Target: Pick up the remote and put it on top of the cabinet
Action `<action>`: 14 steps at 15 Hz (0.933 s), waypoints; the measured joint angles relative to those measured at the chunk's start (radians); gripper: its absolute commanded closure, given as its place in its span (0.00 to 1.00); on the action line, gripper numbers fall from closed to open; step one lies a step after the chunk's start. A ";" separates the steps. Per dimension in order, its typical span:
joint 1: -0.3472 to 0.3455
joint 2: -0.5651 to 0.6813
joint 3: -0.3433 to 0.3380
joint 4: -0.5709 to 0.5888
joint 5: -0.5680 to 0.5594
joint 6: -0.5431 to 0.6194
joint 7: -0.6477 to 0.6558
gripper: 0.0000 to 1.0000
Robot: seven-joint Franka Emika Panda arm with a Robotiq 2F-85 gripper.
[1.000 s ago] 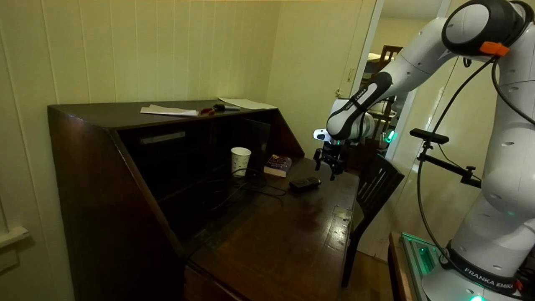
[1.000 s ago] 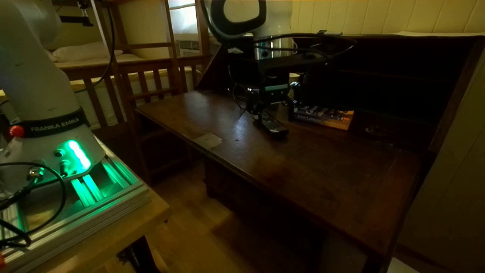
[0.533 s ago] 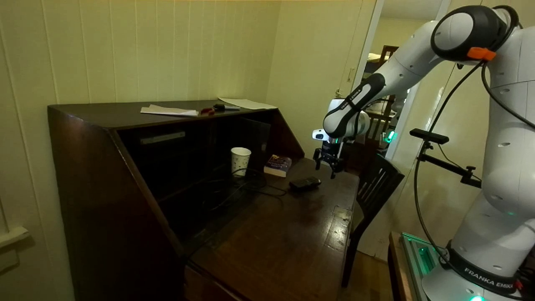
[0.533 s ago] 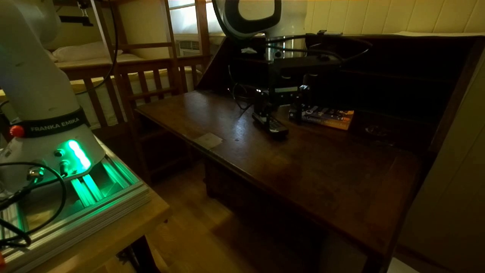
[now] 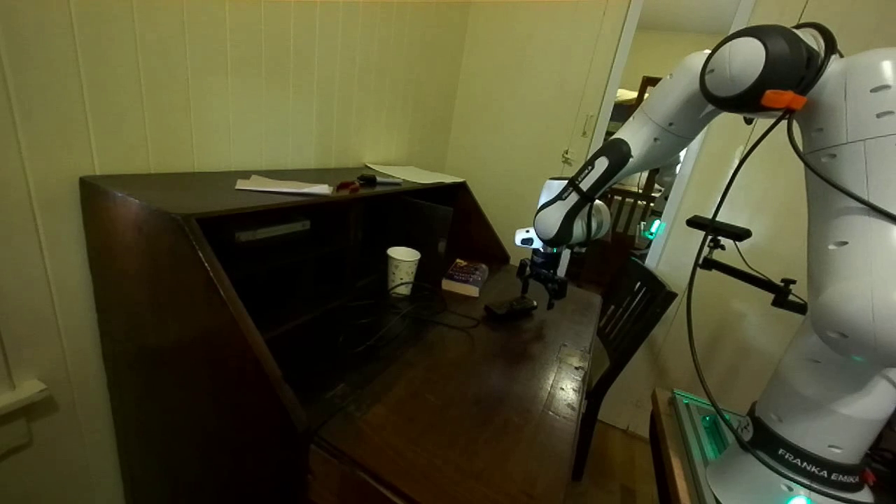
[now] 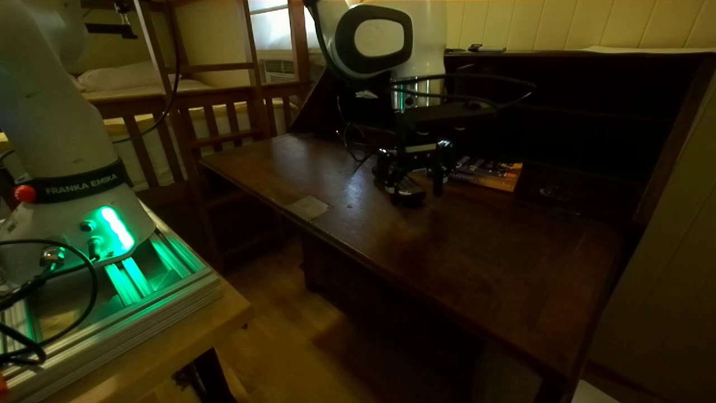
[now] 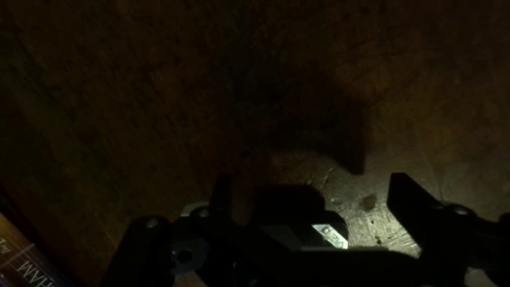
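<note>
Held the gripper [image 7: 310, 178] spread above the remote [image 5: 510, 309], seemingly crosswise to its long axis. In wrist view, showed one end between fingers [image 7: 410, 207].

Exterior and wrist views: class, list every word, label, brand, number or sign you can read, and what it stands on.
"FRANKA EMIKA": base, both exterior views.
"HAM": book, wrist view; its other lettering cut off or blurred.
Forearm: lettering too small to read.
Remote: label too blurred to read surely.

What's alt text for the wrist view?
Gripper, jaws apart, at the bottom of a dim frame, the black remote partly visible between them. Scuffed dark wood fills the background; part of a book shows at lower left.
</note>
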 measured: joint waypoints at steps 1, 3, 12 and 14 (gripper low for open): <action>0.006 0.002 0.000 -0.001 -0.001 0.012 0.000 0.00; 0.015 0.007 0.001 -0.002 -0.001 0.025 0.000 0.00; 0.037 0.015 0.018 -0.010 -0.001 0.047 0.001 0.62; 0.037 0.014 0.018 -0.011 -0.001 0.050 0.001 0.64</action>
